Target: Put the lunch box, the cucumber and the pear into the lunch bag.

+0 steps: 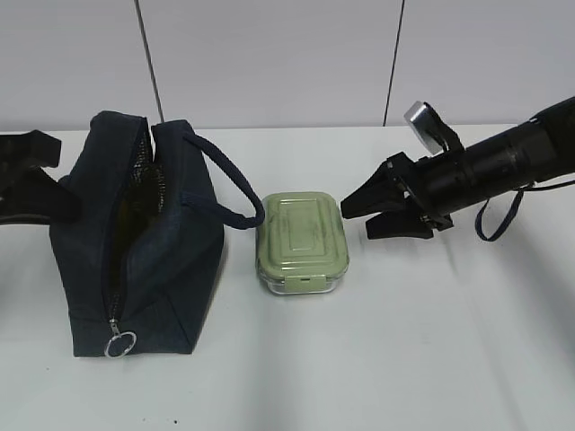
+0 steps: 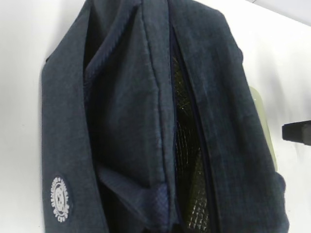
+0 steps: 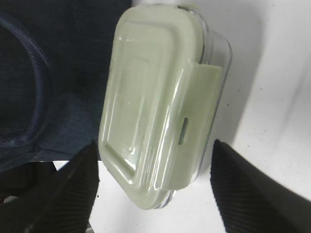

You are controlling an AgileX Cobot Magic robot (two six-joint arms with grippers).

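The navy lunch bag [image 1: 162,269] stands on the left of the white table with its top zipper open, showing dark lining [image 2: 192,160]. The lunch box [image 1: 303,241], with its pale green lid, sits just right of the bag. My right gripper [image 1: 358,220] hovers open at the box's right end; in the right wrist view its fingers flank the near end of the lunch box [image 3: 155,111] without touching it. My left gripper [image 1: 56,193] reaches in behind the bag's left side, shut on the bag's fabric [image 2: 121,121], its fingertips hidden. The cucumber and the pear are out of view.
The bag's loop handle [image 1: 238,193] hangs over toward the box, and its silver ring pull [image 1: 119,343] lies at the near end. A white wall with a dark cable rises behind the table. A strap dangles under the right arm [image 1: 499,220].
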